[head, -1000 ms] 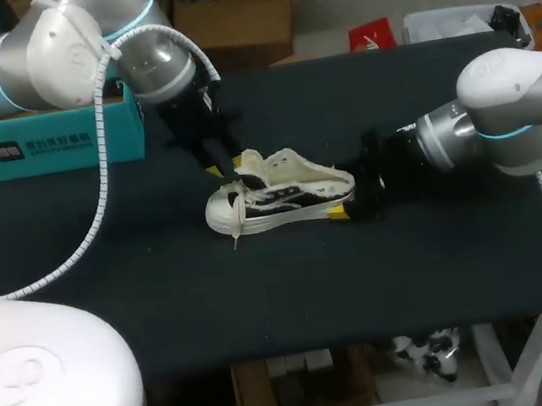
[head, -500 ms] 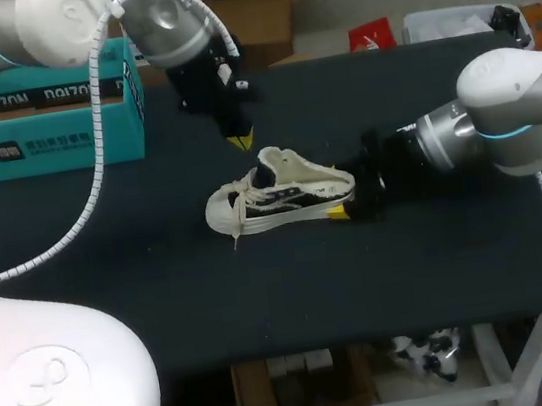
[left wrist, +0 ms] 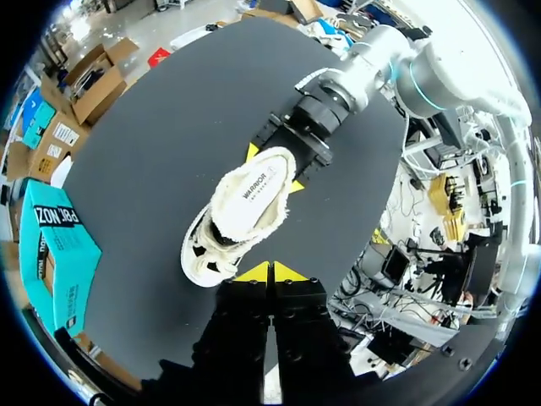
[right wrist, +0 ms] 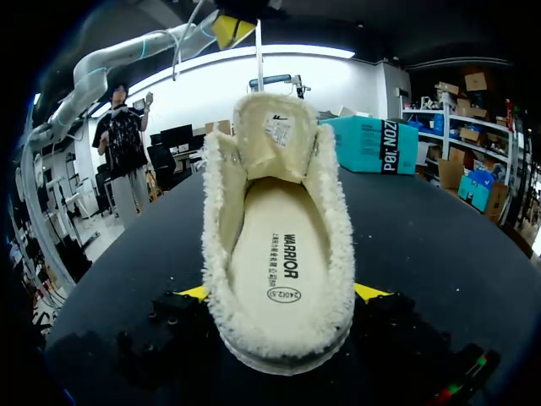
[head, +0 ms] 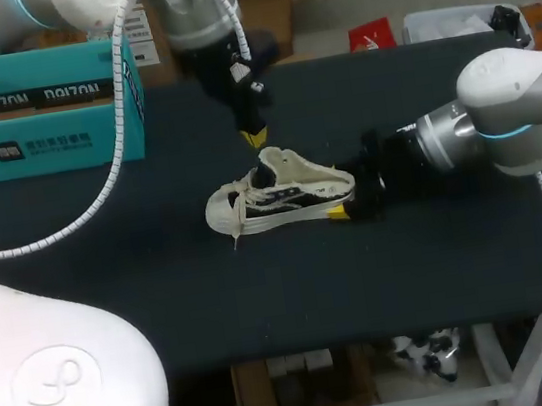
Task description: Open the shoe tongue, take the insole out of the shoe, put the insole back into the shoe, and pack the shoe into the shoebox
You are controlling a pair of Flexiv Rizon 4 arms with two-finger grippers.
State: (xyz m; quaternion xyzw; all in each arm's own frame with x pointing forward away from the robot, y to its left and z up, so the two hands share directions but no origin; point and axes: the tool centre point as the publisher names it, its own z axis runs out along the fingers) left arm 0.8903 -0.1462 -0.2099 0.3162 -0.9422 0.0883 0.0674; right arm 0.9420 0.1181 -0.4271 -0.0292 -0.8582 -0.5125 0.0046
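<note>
The right tool [right wrist: 283,294] is clamped on the heel of the shoe [head: 280,197], one yellow tip at each side. The shoe stands on the black tabletop [head: 162,289]. The insole [right wrist: 272,254] lies inside the shoe, just ahead of this tool. The left tool [left wrist: 270,272] hangs above the shoe, its tips together and holding nothing. The shoebox [head: 60,142] is well apart from both tools.

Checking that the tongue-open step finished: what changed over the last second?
The left gripper came off the tongue and lifted up and away; it now hangs shut and empty above the shoe. Unchanged: the shoe's place, the raised tongue, the insole inside the shoe, and the right gripper clamped on the shoe's heel.
</note>
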